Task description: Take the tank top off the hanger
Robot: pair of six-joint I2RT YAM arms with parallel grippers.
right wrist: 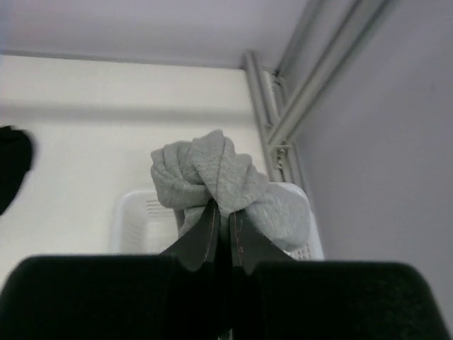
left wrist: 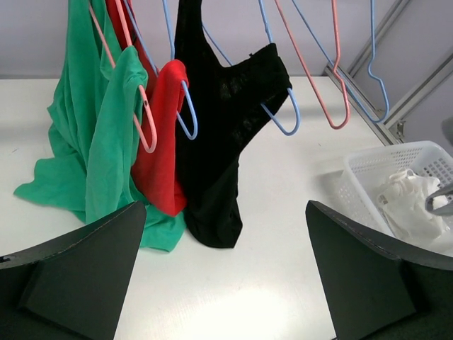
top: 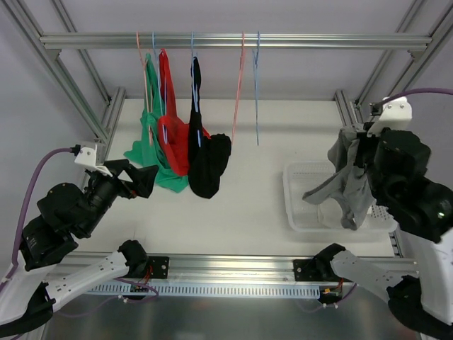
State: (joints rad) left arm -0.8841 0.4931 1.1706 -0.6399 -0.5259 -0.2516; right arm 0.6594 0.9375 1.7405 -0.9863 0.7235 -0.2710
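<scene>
Starting at the left, the left gripper [top: 145,180] hovers with fingers apart, facing the green tank top [top: 146,138], red tank top [top: 172,134] and black tank top [top: 207,161], all hung from the rail [top: 297,41]. Just right hang an empty pink hanger [top: 239,92] and an empty blue hanger [top: 257,92]. Farther right, the right gripper [right wrist: 221,230] is clamped on the grey tank top [top: 348,177], bunched above the white basket [top: 294,205]

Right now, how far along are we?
Done: the pink hanger and blue hanger hang bare, and a white garment lies in the basket. In hand: the right end effector is shut on the grey top above the basket. Remaining: green top, red top and black top on hangers; the left end effector is open, facing them.
</scene>
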